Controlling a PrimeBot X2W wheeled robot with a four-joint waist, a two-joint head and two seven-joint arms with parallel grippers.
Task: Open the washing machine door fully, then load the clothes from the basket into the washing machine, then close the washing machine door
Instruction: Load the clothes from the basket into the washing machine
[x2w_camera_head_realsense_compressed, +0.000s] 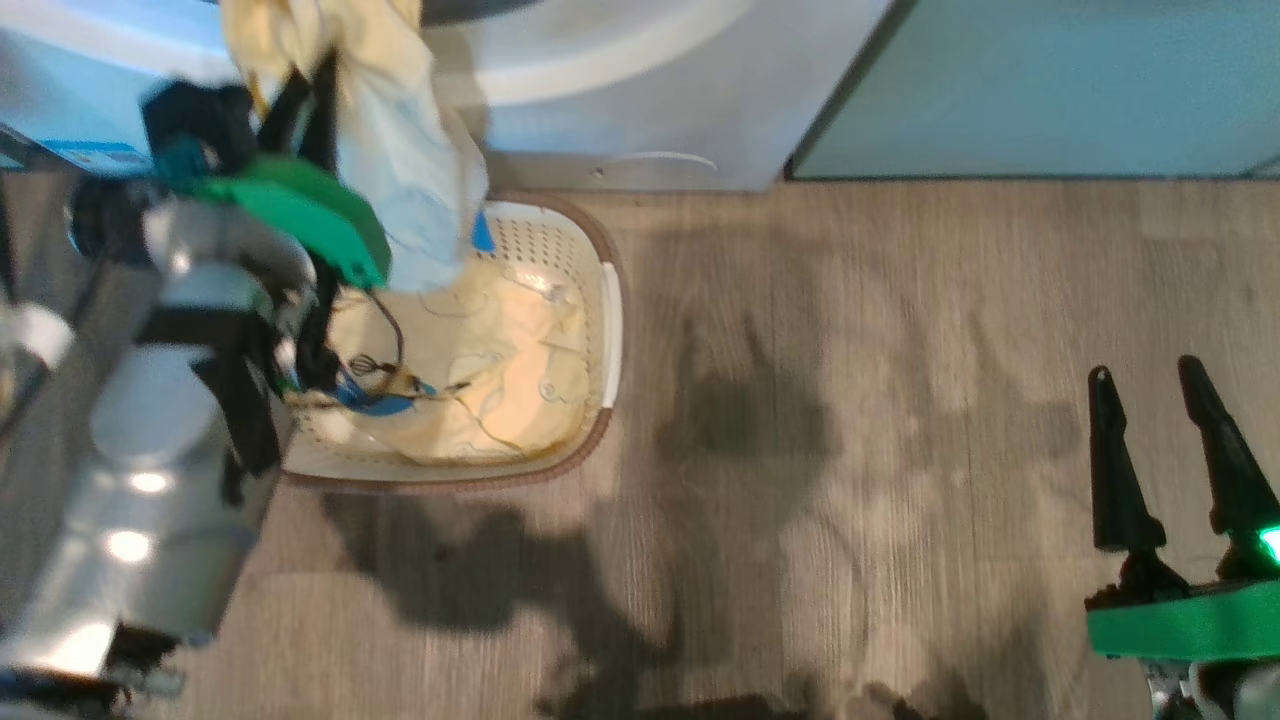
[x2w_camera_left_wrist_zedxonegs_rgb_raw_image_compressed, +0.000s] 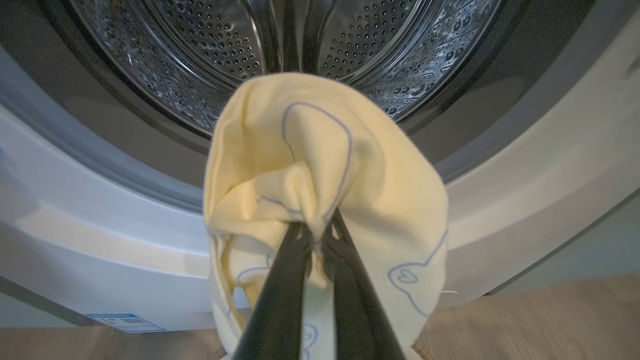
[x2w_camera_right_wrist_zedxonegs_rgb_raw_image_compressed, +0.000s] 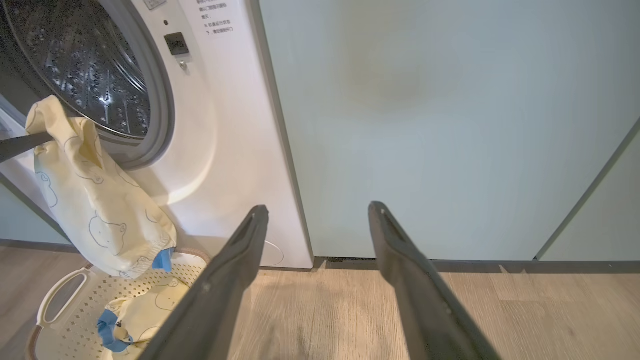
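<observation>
Over wood floor (x2w_camera_head_realsense_compressed: 850, 400), left claw (x2w_camera_left_wrist_zedxonegs_rgb_raw_image_compressed: 316, 235) pinches yellow bear-printed clothes (x2w_camera_left_wrist_zedxonegs_rgb_raw_image_compressed: 310, 150) (right claw (x2w_camera_right_wrist_zedxonegs_rgb_raw_image_compressed: 318, 208) gapes empty) before washing machine (x2w_camera_left_wrist_zedxonegs_rgb_raw_image_compressed: 525, 165).

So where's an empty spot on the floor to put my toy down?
The bare wood floor between the basket and the right hand, up to the green cabinet. Crowded: the basket, holding clothes, with the left hand dangling a garment by the washing machine.

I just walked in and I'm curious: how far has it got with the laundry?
The washing machine stands open, drum showing, so the opening step looks done. The left jaws are shut on one yellow garment, held before the opening. More clothes lie in the basket; loading those and shutting the machine remain.
</observation>
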